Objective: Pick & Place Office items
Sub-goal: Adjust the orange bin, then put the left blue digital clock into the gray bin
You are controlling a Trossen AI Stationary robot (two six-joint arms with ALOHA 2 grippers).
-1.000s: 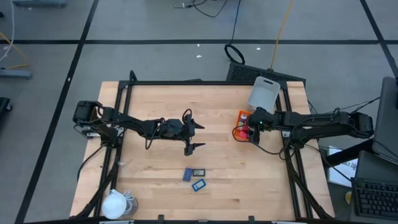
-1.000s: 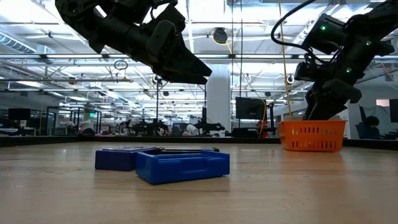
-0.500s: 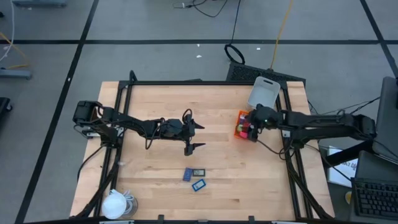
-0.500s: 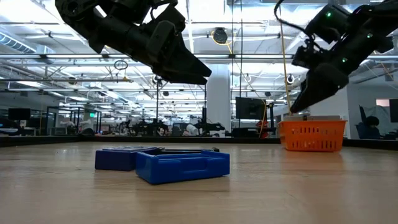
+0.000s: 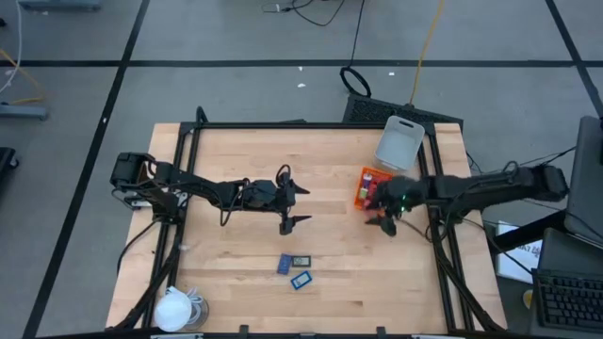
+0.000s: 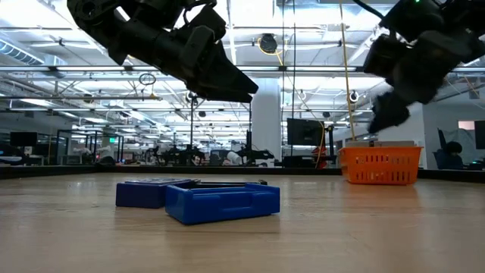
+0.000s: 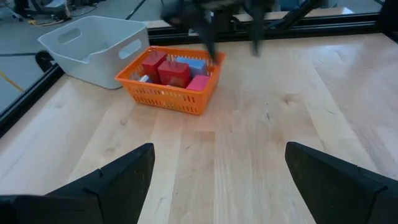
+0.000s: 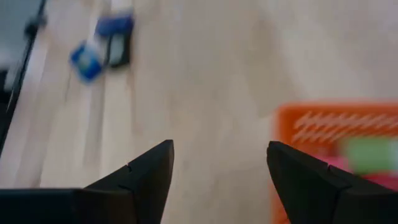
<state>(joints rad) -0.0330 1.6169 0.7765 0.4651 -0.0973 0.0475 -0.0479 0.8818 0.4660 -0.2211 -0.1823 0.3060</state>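
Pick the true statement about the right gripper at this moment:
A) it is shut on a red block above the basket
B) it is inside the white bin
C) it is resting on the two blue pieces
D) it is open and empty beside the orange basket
D: the right gripper has its fingers spread with nothing between them, just off the orange basket, far from the blue pieces.

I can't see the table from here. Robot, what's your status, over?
Left pincer open, empty, mid-table. Right pincer open, empty, beside orange basket. Three flat pieces on the table; others in basket. Nothing in the way.
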